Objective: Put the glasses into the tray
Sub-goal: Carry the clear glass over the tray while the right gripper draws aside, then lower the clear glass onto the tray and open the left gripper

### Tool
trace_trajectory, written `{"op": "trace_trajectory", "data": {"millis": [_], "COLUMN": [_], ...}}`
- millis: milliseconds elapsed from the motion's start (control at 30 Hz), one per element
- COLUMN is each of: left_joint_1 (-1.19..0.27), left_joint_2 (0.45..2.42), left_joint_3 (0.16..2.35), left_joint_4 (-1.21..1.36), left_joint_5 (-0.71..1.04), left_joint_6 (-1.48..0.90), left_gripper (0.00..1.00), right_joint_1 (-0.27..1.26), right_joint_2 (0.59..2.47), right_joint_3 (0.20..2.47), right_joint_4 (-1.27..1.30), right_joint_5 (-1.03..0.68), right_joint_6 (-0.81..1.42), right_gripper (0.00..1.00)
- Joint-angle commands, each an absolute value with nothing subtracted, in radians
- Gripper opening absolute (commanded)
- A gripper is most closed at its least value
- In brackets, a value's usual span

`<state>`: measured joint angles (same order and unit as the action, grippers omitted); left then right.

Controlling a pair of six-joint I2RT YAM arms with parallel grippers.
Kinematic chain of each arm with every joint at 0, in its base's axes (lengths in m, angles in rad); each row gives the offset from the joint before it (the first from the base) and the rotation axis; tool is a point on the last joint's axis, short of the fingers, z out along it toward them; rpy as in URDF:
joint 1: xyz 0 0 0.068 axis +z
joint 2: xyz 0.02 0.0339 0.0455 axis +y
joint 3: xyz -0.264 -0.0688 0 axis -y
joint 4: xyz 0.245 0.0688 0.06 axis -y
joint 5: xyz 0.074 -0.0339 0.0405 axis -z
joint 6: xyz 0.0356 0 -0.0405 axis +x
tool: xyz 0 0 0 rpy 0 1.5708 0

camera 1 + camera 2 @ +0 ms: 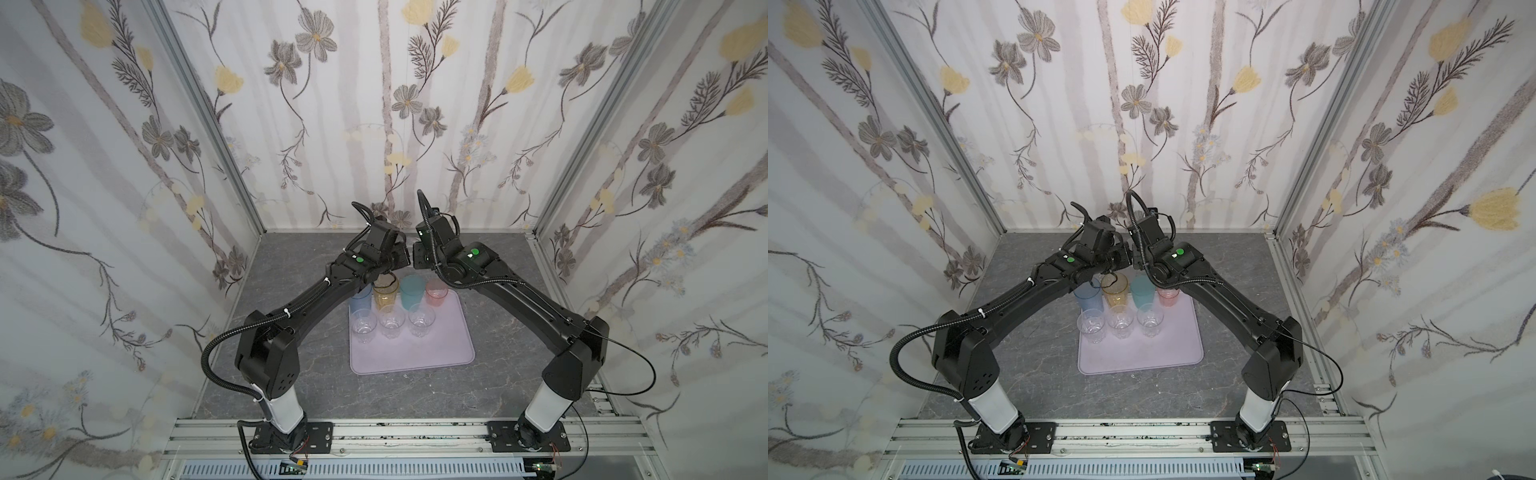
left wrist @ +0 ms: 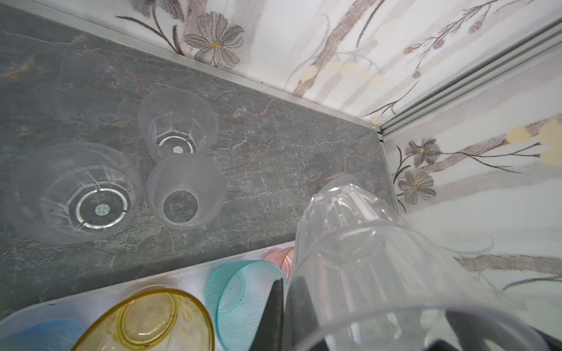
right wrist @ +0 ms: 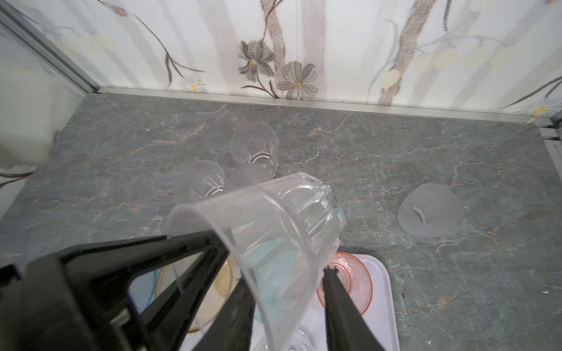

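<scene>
The left gripper [image 2: 286, 293] is closed on the rim of a clear glass [image 2: 365, 258]. One finger [image 2: 273, 310] lies outside the wall, and the other shows darkly through it from inside. The clear glass [image 3: 273, 212] hangs tilted in the air, its base pointing away from those fingertips. The right gripper [image 3: 284, 275] meets it from the opposite side. Its fingers [image 3: 337, 304] stand apart with the glass's lower wall between them, but I cannot tell whether they press on it. In both top views the wrists hide the fingers.

Beneath both sets of fingers lies the tray [image 1: 415, 349]. Directly under them stands its far row: blue glass [image 1: 360, 305], amber glass [image 1: 385, 297], teal glass [image 1: 412, 293] and pink glass [image 1: 436, 293]. The amber glass is below the left fingers and the pink glass just beside the right ones. Back from the fingers, toward the arm bases, three front glasses [image 1: 392, 322] stand upright in the tray in a second row, all clear.

Beyond the fingertips, on the table [image 2: 273, 152], three frosted glasses [image 2: 185, 190] cluster close together outside the tray. A lone frosted glass [image 3: 430, 212] sits well apart from them, out past the right fingers' outer side.
</scene>
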<state>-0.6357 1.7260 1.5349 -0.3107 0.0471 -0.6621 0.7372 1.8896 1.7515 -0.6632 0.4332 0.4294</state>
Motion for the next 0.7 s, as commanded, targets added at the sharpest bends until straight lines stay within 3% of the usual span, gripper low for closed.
{"op": "trace_trajectory", "data": {"millis": [0, 133, 267, 500, 667], "left_joint_1": [-0.650, -0.665, -0.668, -0.661, -0.631], "left_joint_2": [1.713, 1.710, 1.699, 1.603, 1.542], "left_joint_3": [1.534, 1.538, 1.559, 1.510, 1.439], "left_joint_4": [-0.259, -0.261, -0.259, -0.259, -0.258], "left_joint_5": [0.041, 0.038, 0.086, 0.116, 0.104], "left_joint_6": [-0.686, -0.690, -0.665, -0.583, -0.514], "left_gripper": [0.00, 0.04, 0.17, 0.39, 0.48], "right_joint_1": [0.743, 0.743, 0.735, 0.676, 0.601], "right_joint_2": [1.904, 1.908, 1.905, 1.835, 1.743], "right_joint_3": [1.742, 1.735, 1.732, 1.661, 1.523], "right_joint_4": [-0.679, -0.688, -0.696, -0.678, -0.665], "right_joint_5": [0.564, 0.608, 0.598, 0.460, 0.320], "right_joint_6": [0.397, 0.397, 0.395, 0.415, 0.431], "right_gripper": [0.36, 0.21, 0.10, 0.05, 0.04]}}
